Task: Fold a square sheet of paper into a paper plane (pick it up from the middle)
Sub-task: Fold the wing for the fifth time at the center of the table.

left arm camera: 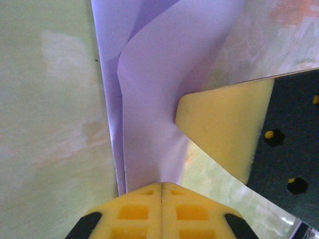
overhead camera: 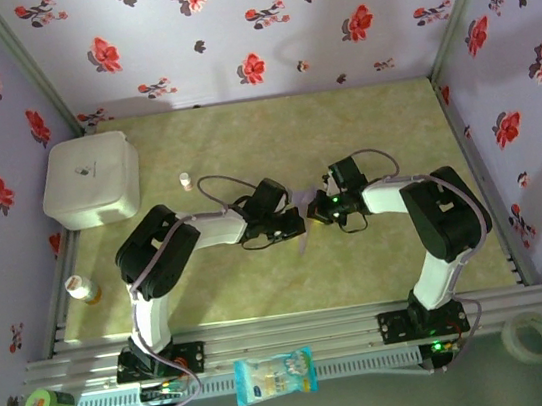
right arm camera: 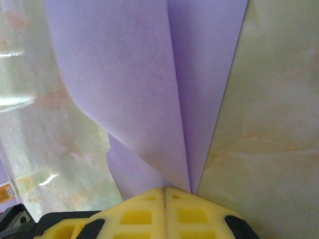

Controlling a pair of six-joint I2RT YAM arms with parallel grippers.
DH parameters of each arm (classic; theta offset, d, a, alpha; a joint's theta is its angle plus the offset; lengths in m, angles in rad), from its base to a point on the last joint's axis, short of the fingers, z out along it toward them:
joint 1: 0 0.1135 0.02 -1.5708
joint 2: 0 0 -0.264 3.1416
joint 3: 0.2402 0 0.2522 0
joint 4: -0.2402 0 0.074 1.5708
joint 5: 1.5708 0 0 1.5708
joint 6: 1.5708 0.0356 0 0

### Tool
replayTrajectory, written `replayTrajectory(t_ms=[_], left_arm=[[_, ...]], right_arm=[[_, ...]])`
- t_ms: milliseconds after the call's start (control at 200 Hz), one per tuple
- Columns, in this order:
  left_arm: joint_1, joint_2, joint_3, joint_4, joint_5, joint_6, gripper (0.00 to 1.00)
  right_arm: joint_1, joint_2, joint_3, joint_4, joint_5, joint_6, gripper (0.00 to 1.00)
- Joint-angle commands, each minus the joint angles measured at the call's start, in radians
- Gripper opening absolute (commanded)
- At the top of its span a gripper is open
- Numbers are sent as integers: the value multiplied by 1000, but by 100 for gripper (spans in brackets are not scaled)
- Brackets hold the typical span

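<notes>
White rounded box (overhead camera: 92, 180) at 10 o'clock on the table (overhead camera: 372, 128), close beside the left arm's elbow. Nearer centre, left gripper (overhead camera: 290, 222) clamped on the sheet of paper (overhead camera: 302, 239), yellow pads (left arm camera: 139, 211) pressed flat together over its folded layers. Pale-lilac folds fanning toward 12 o'clock in both wrist views. At 3 o'clock of the paper, right gripper (overhead camera: 315, 215) pinching the same sheet, 2 pads (right arm camera: 134, 214) meeting with no gap.
</notes>
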Motion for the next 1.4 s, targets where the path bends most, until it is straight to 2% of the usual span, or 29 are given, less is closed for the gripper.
replayTrajectory(t_ms=[0,100,200,375,480,650,875,1165,1395], left_arm=[[-12,25,-46,-137,-53,57,0],[-24,5,-81,-154,-51,76,0],[-31,-18,-131,-135,-35,87,0],[-34,-54,-200,-110,-9,96,0],[-34,-63,-213,-110,-8,100,0],[-34,-63,-213,-110,-8,100,0],[-35,-56,-208,-112,-8,98,0],[-34,-56,-223,-101,-9,89,0],[-34,-57,-239,-97,-10,84,0]], right_arm=[[0,-16,1,-103,38,-1,8],[-12,-80,15,-125,36,-4,9],[-43,-155,23,-201,87,-34,10],[-52,-237,-7,-156,-30,-61,7],[-16,-252,-29,-114,-45,-44,6],[60,-198,-16,-92,-6,-26,5],[96,-114,10,-30,-3,4,5],[95,-39,-4,-8,46,4,4],[48,11,-32,57,68,37,5]])
